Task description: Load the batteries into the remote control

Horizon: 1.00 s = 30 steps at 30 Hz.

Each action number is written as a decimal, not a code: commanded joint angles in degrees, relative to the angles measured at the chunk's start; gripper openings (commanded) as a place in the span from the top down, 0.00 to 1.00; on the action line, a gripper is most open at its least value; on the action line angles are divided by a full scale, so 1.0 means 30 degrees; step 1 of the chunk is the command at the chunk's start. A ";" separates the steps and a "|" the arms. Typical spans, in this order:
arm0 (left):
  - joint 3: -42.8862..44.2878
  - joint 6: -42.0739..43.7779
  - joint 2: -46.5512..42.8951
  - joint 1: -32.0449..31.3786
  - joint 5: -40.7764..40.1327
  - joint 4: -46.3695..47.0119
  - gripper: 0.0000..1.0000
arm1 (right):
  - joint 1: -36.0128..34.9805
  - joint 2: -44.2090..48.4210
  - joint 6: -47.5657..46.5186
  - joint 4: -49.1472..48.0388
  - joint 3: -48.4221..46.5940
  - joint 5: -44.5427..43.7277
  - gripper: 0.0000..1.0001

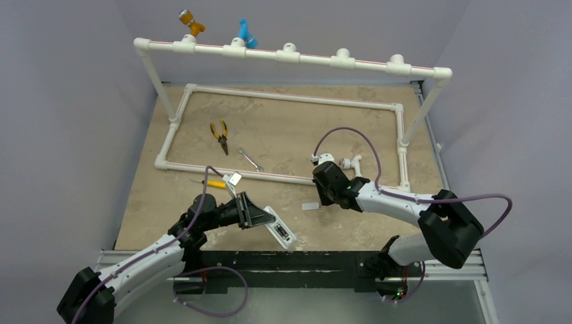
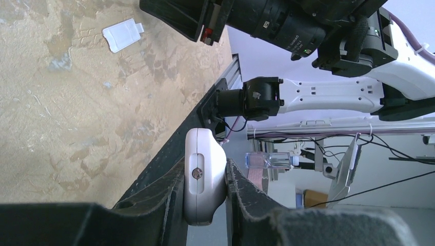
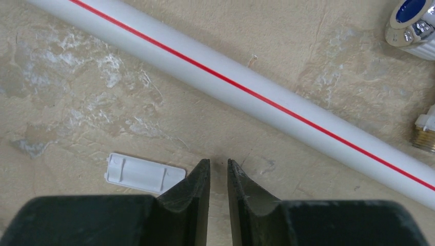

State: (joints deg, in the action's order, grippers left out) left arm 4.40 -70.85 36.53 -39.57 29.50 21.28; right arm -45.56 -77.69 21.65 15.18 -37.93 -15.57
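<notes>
My left gripper (image 1: 264,217) is shut on one end of the white remote control (image 1: 280,231) and holds it tilted over the table's near edge. In the left wrist view the fingers clamp its rounded end (image 2: 205,171) from both sides. Its recessed compartment faces up with dark shapes inside; I cannot tell whether they are batteries. No loose batteries show anywhere. My right gripper (image 1: 325,201) points down at the table, jaws almost together and empty (image 3: 219,163). The flat white cover piece (image 3: 143,174) lies just left of its fingertips, also in the top view (image 1: 309,206).
A white PVC pipe with a red line (image 3: 246,92) runs just beyond the right gripper, part of a frame (image 1: 283,177). Yellow-handled pliers (image 1: 219,135), a silver wrench (image 1: 251,159) and a yellow-handled screwdriver (image 1: 214,183) lie on the left. Pipe fittings (image 3: 413,20) sit at the right.
</notes>
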 commanded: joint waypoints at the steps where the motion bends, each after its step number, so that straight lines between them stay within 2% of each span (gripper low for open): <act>1: 0.0641 0.0286 -0.0323 -0.0068 -0.0179 0.0545 1.00 | 0.0126 -0.0892 0.0384 -0.1466 -0.1207 -0.0061 0.85; 10: 0.0671 0.0345 -0.0655 -0.0074 -0.0193 0.0206 1.00 | 0.0121 -0.2403 -0.0308 -0.0871 -0.1915 0.2127 1.00; 15: 0.0685 0.0385 -0.0781 -0.0079 -0.0252 0.0057 1.00 | 0.0110 -0.1847 -0.0200 0.0226 -0.1396 0.2445 1.00; 19: 0.0693 0.0445 -0.0630 -0.0077 -0.0252 0.0092 1.00 | 0.0099 -0.1088 -0.0009 0.0148 -0.0557 0.3833 1.00; 30: 0.0737 0.0413 -0.0165 -0.0089 -0.0252 0.0505 1.00 | -0.0114 0.0757 0.0625 -0.0204 0.1221 0.5332 1.00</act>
State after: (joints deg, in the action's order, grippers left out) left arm 4.40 -70.74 35.86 -39.55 29.10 19.97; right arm -45.36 -77.12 22.33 15.49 -35.92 -2.42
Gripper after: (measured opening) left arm 0.255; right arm 0.001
